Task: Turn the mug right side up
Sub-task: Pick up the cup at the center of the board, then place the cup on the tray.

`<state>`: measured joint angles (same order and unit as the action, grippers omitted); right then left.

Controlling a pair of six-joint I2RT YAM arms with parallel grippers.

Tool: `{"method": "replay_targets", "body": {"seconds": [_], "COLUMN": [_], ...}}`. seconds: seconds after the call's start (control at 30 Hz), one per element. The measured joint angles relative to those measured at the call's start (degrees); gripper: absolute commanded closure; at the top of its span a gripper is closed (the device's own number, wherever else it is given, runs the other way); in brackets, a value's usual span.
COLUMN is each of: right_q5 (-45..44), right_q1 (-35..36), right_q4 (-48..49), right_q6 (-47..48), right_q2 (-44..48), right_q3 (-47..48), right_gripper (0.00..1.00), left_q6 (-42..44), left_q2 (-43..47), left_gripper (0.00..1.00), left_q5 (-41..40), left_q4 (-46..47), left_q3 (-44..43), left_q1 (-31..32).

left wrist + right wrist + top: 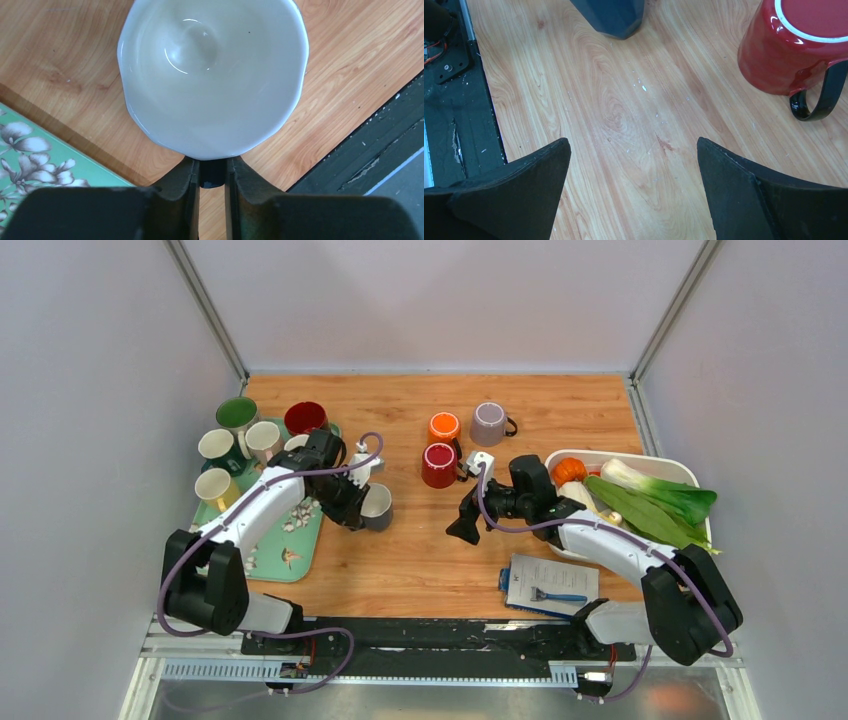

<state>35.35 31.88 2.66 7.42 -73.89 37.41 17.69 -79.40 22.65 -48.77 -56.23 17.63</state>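
Your left gripper [212,167] is pinched tight on the dark handle [212,176] of the grey mug [210,75], with both fingers pressed against it and almost no gap between them. The mug sits just off the right edge of the green tray [300,560], over bare worktop [420,560]. Its white inside faces straight into the left wrist camera, so you see right down to the bottom of the cup. From these views you cannot tell whether its base rests on the wood or hangs just above it.

Your right gripper [633,145] is spread wide and holds nothing, with only wood grain showing between its two fingers. It hovers well to the right of the tray, past the grey mug. The red mug [784,55] is near it and a little farther from you. That mug stands mouth down on the worktop, its ringed base facing up and its black handle pointing away from the tray.

An orange mug [443,427] and a lilac mug [488,423] stand farther back than the red mug, with the lilac one also farther right of the tray. On the tray you have a green mug [237,413], a dark red mug [305,417] and four mugs with cream insides [218,447], all mouth up. A white tub [655,462] of vegetables lies far to the right of the tray.
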Motion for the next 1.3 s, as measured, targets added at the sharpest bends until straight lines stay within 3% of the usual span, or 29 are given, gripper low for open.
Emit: {"method": "replay_targets", "body": {"seconds": [0.13, 0.4, 0.7, 1.03, 1.3], "right_q5": [0.0, 0.0, 0.0, 0.1, 0.1], "right_q1": [-0.1, -0.3, -0.6, -0.6, -0.6], "right_q4": [0.1, 0.0, 0.1, 0.3, 0.6], "right_q6": [0.0, 0.0, 0.0, -0.3, -0.3], "right_q2": [0.0, 0.0, 0.0, -0.4, -1.0], "right_q3": [-0.2, -1.8, -1.9, -1.9, -1.8], "right_gripper": [0.00, 0.00, 0.00, 0.00, 0.00], "left_q6": [-0.2, 0.9, 1.7, 1.9, 1.3], "left_q2": [-0.1, 3.7, 14.1, 14.1, 11.8], "left_gripper": [0.99, 1.00, 1.00, 1.00, 1.00], "left_q5": [0.2, -3.8, -9.9, -14.1, -16.8], "left_q4": [0.4, -4.0, -9.8, -12.7, -9.9], "left_q3": [0.0, 0.0, -1.0, -1.7, -1.7], "left_q1": [0.0, -1.5, -9.9, -22.7, -27.3]}}
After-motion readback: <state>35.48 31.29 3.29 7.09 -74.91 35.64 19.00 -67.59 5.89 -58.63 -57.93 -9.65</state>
